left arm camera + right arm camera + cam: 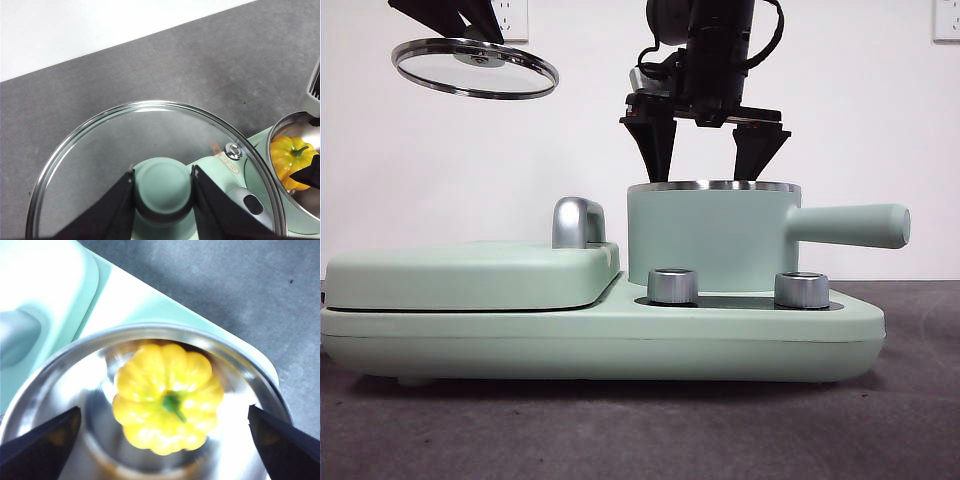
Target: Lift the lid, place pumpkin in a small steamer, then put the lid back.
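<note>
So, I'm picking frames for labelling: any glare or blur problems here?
Right wrist view: cover blown out white, pumpkin soft, glare inside the small steamer. Left wrist view: sharp, faint reflections on the lid. Front view: crisp, evenly lit.

This looks like a test room or robotics lab, not a real kitchen. A bare white wall [840, 120] runs behind everything, with wall sockets [512, 18] set high on it and another plate [947, 20] near the far corner. The tabletop [640, 430] is covered in plain dark grey matting, nothing like a kitchen counter. On it sits a single mint-green cooking set [600, 325] with two silver knobs [672, 285], standing alone like a staged prop. A black robot arm [715, 60] hangs over it, cables looping from its wrist.
</note>
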Action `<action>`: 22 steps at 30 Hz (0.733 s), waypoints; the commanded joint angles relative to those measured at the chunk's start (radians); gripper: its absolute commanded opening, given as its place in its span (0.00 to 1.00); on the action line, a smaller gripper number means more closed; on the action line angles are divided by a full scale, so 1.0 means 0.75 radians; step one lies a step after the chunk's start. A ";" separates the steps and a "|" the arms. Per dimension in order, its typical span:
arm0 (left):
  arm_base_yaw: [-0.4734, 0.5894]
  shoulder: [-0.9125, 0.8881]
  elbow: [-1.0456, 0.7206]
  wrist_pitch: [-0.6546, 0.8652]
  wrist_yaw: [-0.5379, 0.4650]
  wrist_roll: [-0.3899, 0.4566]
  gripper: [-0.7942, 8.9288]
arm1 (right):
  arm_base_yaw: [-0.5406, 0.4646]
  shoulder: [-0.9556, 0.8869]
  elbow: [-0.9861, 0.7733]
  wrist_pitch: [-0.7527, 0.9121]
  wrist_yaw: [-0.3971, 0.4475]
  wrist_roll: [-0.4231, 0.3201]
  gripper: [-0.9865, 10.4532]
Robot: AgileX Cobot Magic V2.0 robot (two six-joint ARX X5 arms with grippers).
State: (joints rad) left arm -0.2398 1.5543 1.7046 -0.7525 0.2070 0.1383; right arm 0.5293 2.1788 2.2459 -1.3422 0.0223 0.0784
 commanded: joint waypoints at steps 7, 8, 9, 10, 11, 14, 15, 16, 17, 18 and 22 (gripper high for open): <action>-0.005 0.013 0.052 0.036 0.082 -0.033 0.10 | 0.009 -0.257 0.001 -0.108 0.002 0.019 0.59; -0.007 0.013 0.052 0.036 0.089 -0.033 0.10 | 0.009 -0.304 -0.023 -0.108 0.001 0.019 0.58; -0.012 0.013 0.052 0.036 0.090 -0.033 0.10 | 0.010 -0.362 -0.060 -0.108 -0.002 0.019 0.58; -0.017 0.013 0.052 0.037 0.090 -0.032 0.10 | 0.010 -0.430 -0.111 -0.108 -0.009 0.019 0.58; -0.023 0.013 0.052 0.038 0.090 -0.032 0.10 | 0.011 -0.490 -0.161 -0.108 -0.015 0.018 0.58; -0.050 0.013 0.052 0.048 0.090 -0.032 0.10 | 0.015 -0.718 -0.369 -0.107 -0.030 0.016 0.58; -0.065 0.013 0.052 0.052 0.090 -0.032 0.10 | 0.016 -0.802 -0.448 -0.107 -0.029 0.016 0.58; -0.081 0.015 0.052 0.055 0.090 -0.032 0.10 | 0.016 -0.883 -0.523 -0.107 -0.029 0.016 0.58; -0.099 0.018 0.052 0.056 0.090 -0.032 0.10 | 0.017 -0.954 -0.590 -0.107 -0.029 0.016 0.58; -0.124 0.021 0.052 0.057 0.089 -0.031 0.10 | 0.021 -1.039 -0.668 -0.103 -0.029 0.016 0.58; -0.228 0.049 0.052 0.058 0.089 -0.025 0.10 | 0.044 -1.390 -0.986 0.082 -0.054 0.018 0.58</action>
State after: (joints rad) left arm -0.3916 1.5681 1.7046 -0.7338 0.2646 0.1158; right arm 0.5510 1.2011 1.5547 -1.3296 -0.0109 0.0830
